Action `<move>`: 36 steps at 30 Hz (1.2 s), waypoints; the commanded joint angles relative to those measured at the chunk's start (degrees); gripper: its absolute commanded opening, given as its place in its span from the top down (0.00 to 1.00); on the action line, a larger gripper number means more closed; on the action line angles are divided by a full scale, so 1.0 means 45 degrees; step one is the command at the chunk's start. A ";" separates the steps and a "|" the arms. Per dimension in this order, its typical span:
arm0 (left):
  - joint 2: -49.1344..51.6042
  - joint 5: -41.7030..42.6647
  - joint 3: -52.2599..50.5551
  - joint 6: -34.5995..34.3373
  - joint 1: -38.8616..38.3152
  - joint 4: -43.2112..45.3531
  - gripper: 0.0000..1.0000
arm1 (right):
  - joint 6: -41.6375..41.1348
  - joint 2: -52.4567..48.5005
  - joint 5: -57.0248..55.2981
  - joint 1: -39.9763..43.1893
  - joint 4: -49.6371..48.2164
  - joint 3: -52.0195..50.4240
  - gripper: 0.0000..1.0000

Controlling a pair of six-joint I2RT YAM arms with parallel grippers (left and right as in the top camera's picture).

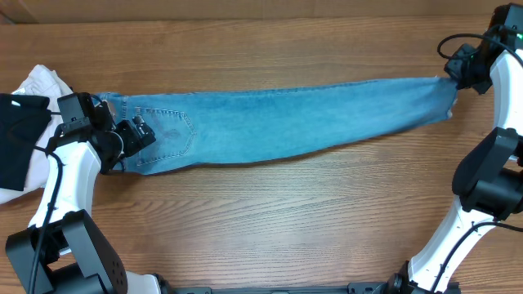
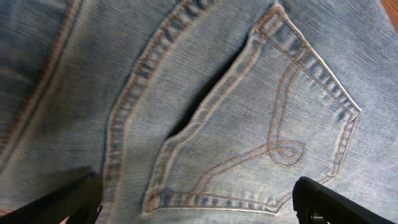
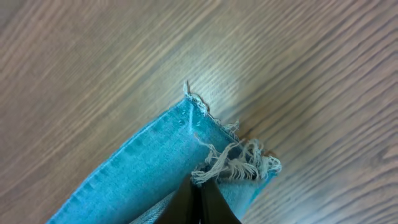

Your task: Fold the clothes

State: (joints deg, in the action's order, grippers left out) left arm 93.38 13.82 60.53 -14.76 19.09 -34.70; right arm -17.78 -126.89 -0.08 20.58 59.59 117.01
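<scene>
The clothes, a pair of light-blue jeans (image 1: 286, 122), lie stretched left to right across the wooden table, legs stacked on each other. My left gripper (image 1: 145, 132) hovers open over the waist end. In the left wrist view its fingers (image 2: 198, 186) stand wide apart either side of the stitched back pocket (image 2: 249, 124). My right gripper (image 1: 451, 80) is at the far right end of the legs. In the right wrist view it (image 3: 200, 193) is shut on the jeans (image 3: 143, 174) just behind the frayed hem (image 3: 233, 162), the fingertips pinched together on the cloth.
A black garment (image 1: 16, 135) lies on a white garment (image 1: 37, 82) at the table's left edge, right beside the left arm. The table's far edge runs along the top of the overhead view.
</scene>
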 commanded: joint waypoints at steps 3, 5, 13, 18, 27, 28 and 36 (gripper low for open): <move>-0.0136 -0.0160 0.0131 0.0238 -0.0097 0.0044 0.00 | -0.0306 0.0374 -0.0597 0.0058 -0.0481 0.0359 0.96; -0.0136 -0.0160 0.0131 0.0238 -0.0097 0.0049 0.00 | -0.0311 0.0374 -0.0593 0.0058 -0.0486 0.0359 0.96; -0.0136 -0.0160 0.0131 0.0238 -0.0097 0.0039 0.00 | -0.0452 0.0199 -0.0593 0.0058 -0.1214 0.0330 0.96; -0.0136 -0.0155 0.0131 0.0238 -0.0097 0.0034 0.00 | -0.0588 -0.0563 -0.0384 0.0058 -0.2191 0.0330 0.78; -0.0136 -0.0160 0.0131 0.0243 -0.0097 -0.0078 0.00 | -0.0486 -0.0806 -0.0257 0.0107 -0.1535 0.0350 0.06; -0.0136 -0.0160 0.0131 0.0243 -0.0097 -0.0049 0.00 | -0.0481 -0.0704 -0.0253 0.0112 -0.1370 0.0350 0.06; -0.0306 -0.0034 0.0277 0.0631 -0.0301 0.0262 0.00 | 0.1758 0.0733 0.2069 -0.0136 0.1345 0.0350 0.08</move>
State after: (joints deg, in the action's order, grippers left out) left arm 93.38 13.85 60.53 -14.11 18.98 -33.98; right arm -16.71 -130.15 1.54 20.60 63.53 117.32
